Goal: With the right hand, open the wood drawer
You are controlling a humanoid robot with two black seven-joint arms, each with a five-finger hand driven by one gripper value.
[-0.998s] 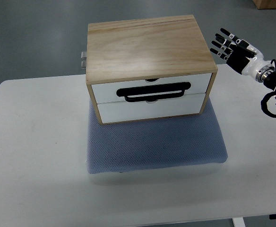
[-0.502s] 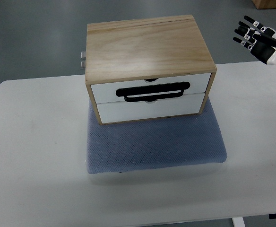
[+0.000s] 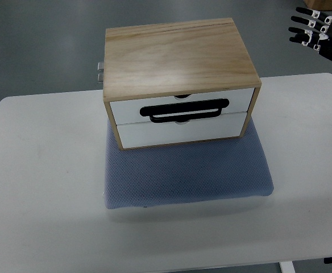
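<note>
From above, the wood drawer box [image 3: 180,79] sits on the back part of a blue mat [image 3: 189,170] in the middle of the white tabletop [image 3: 41,182]. Both its white drawer fronts are flush and closed; a black handle [image 3: 186,110] runs across the upper one. The right hand [image 3: 320,35] hangs up and to the right of the box, well apart from it, fingers [image 3: 301,28] spread, holding nothing.

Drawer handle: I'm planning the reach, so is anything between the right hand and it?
Nothing visible stands between them. The right hand hovers open at the top right corner, off the table. The black handle on the drawer box faces the bare front of the blue mat.
</note>
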